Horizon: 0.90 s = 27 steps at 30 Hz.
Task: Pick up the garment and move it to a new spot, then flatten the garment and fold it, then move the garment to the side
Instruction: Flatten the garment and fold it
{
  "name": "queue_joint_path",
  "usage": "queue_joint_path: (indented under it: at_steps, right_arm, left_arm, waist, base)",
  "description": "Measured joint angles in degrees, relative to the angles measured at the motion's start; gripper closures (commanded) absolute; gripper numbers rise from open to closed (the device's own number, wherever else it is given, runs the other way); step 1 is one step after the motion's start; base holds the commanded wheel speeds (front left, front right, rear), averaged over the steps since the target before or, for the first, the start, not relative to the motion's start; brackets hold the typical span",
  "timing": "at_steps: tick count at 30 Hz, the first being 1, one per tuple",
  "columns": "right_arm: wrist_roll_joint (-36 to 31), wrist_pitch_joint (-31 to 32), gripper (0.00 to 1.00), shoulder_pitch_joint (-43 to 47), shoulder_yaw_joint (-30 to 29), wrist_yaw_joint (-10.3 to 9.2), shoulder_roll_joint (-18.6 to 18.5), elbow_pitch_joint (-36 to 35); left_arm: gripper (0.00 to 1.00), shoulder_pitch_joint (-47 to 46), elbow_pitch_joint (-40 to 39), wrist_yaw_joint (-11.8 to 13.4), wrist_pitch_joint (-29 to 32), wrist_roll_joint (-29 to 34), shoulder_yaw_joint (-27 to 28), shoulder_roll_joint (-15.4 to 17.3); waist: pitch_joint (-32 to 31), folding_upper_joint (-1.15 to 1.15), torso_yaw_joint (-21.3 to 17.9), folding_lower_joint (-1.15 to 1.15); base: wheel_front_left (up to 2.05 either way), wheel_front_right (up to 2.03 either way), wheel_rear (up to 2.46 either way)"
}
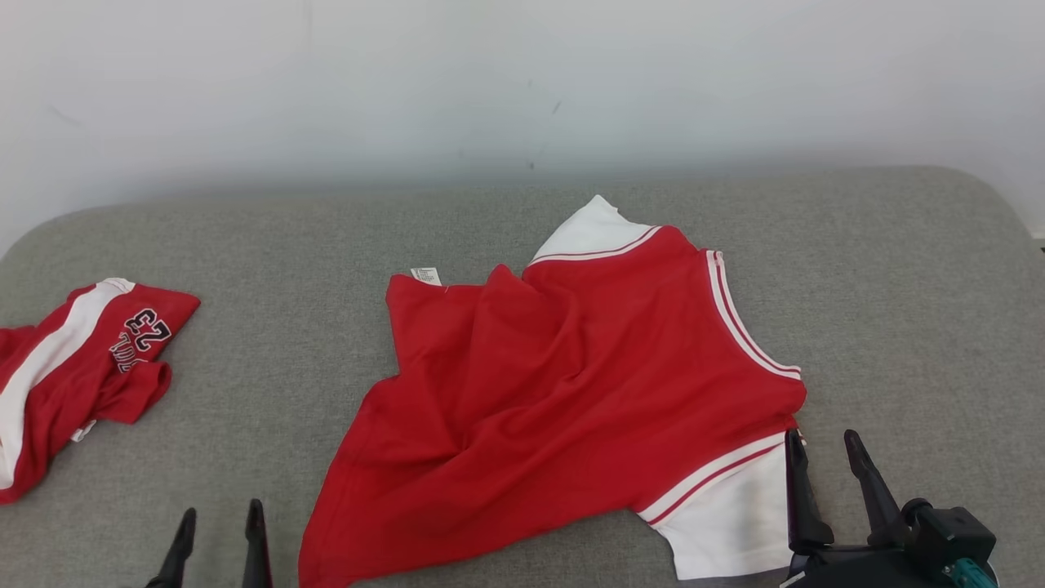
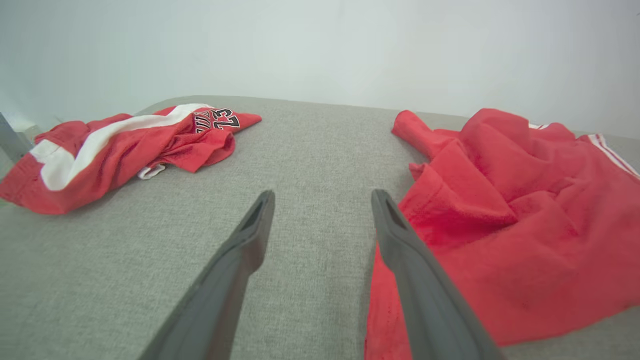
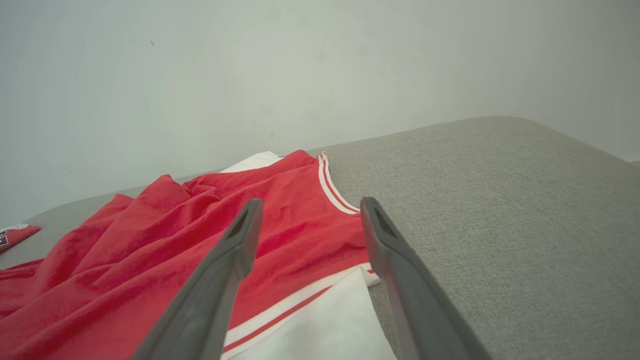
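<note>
We see the red garment (image 1: pixel 571 384) crumpled mid-bench (image 1: pixel 522 220). Its long axis runs roughly 9 to 3 o'clock, with the hem to the left and the striped neckline (image 1: pixel 747 318) to the right. Our left hand (image 1: pixel 222 510) stands wide and empty, with the hem corner (image 1: pixel 314 563) just beside it at 3 o'clock. Our right hand (image 1: pixel 822 437) is also spread wide and holds nothing; the white sleeve (image 1: pixel 727 523) lies at its 9 o'clock. We judge flattening is due, and each hand is nearest its own end. A second garment (image 1: pixel 73 367) lies well apart at 9 o'clock.
</note>
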Motion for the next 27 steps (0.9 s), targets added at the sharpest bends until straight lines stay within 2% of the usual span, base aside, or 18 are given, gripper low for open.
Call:
queue_joint_path:
  at_steps: [5, 13, 27]
  right_arm:
    - [-0.05, 0.00, 0.00, 0.40, -0.20, 0.00, 0.04, -0.12]
    - [-0.05, 0.00, 0.00, 1.14, -0.42, 0.00, 0.01, -0.46]
    - [-1.87, 0.00, 0.00, 4.75, -0.75, 0.00, 0.02, -1.03]
  left_arm:
    - [0.00, 1.66, -3.22, -0.35, 0.01, 3.20, 5.55, -3.12]
    - [0.00, 4.05, -4.88, -2.87, 0.00, 7.80, 11.63, -6.83]
    - [0.00, 6.00, -5.14, -5.89, 0.00, 13.50, 15.29, -9.65]
  waist:
    - [-0.59, 0.00, -0.14, 0.00]
    - [-1.72, 0.00, -1.05, 0.00]
    - [-3.73, 0.00, -2.06, 0.00]
  base:
    - [0.00, 0.00, 0.00]
    - [0.00, 0.00, 0.00]
    - [0.00, 0.00, 0.00]
